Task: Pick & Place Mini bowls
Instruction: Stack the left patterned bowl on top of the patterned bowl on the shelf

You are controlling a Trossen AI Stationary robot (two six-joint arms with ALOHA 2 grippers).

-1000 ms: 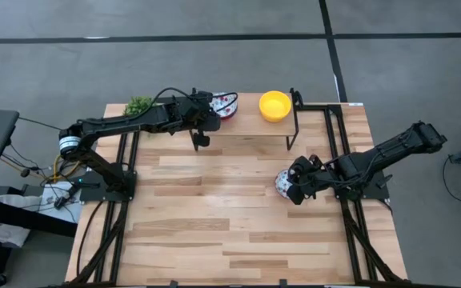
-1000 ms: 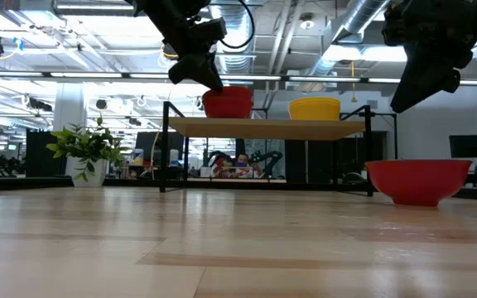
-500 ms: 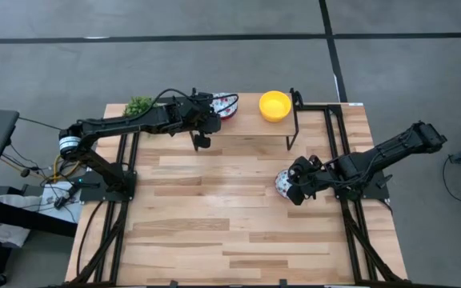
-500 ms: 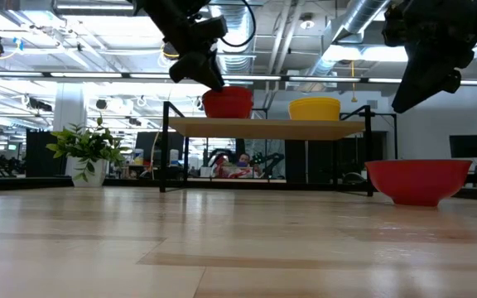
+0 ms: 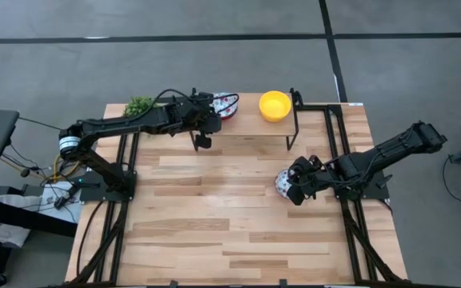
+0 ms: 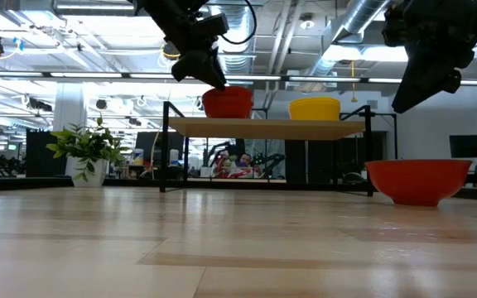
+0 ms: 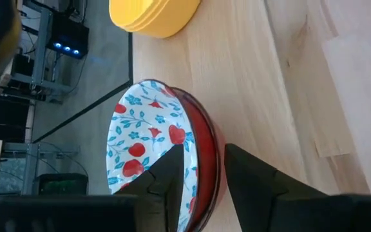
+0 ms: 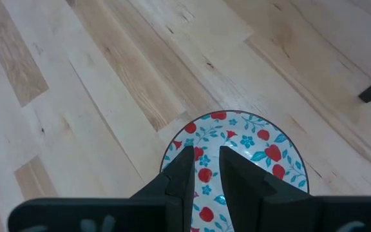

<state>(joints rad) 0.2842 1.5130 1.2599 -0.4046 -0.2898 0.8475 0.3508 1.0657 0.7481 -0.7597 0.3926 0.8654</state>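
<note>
The left claw was up at the raised shelf along the far edge of the worktop, poised at the near rim of a floral mini bowl that sat on the shelf. In the left wrist view its two dark fingers stood apart, one over the patterned inside and one outside the red wall of that floral mini bowl, straddling the rim with a gap on each side, so the claw was spread and pinched nothing. A yellow mini bowl sat further along the same shelf, well apart from the floral one. In the low view the two showed side by side on the shelf. A small potted plant stood at the worktop's far left corner. The right claw hovered over a second floral mini bowl resting on the worktop near the right side; seen from the right wrist, its fingers hung above that bowl's patterned interior with a narrow gap between them, gripping nothing.
</note>
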